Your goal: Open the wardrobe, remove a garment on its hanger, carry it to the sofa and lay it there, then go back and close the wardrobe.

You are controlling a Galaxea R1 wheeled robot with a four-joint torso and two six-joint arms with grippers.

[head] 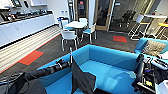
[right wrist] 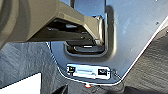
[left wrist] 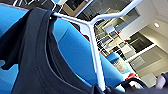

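Observation:
The bright blue sofa (head: 112, 72) lies right in front of me. My left arm reaches in from the lower left, and its gripper (head: 68, 64) is shut on the thin white hanger (head: 71, 53), which stands upright above the sofa's left arm. The black garment (head: 82, 80) hangs from it over the seat. In the left wrist view the hanger (left wrist: 95, 50) runs up past the garment's collar (left wrist: 32, 62), with the sofa (left wrist: 72, 47) behind. My right arm (head: 140, 72) is folded at the right edge. The wardrobe is out of view.
Beyond the sofa stand a white table (head: 76, 24) and white chairs (head: 68, 35). A long white counter (head: 25, 25) runs along the left wall. Orange patches (head: 31, 57) mark the dark carpet. Another blue seat (head: 150, 45) is at the right, with tall stools (head: 140, 25) behind.

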